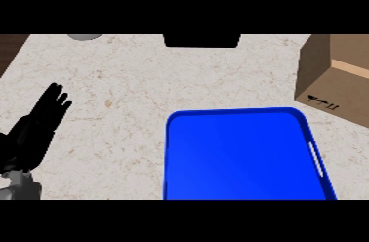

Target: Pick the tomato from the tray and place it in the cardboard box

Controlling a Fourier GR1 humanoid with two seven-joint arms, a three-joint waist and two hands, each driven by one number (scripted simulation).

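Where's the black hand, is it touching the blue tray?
Apart. The head view shows the left hand open near the left edge, with a wide strip of bare counter between it and the tray.

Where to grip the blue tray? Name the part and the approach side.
Likely the pale handle slot in the right rim of the blue tray, coming from the right: the tray lies flat, and that slot is the only hold showing.

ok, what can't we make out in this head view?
Head view only:
Tomato: not seen; tray shows bare blue, near end cut by lower edge.
Cardboard box: cut by right edge, inside hidden.
Right hand: out of view.
Dark shape and grey shape at top edge: cut off, unidentifiable.
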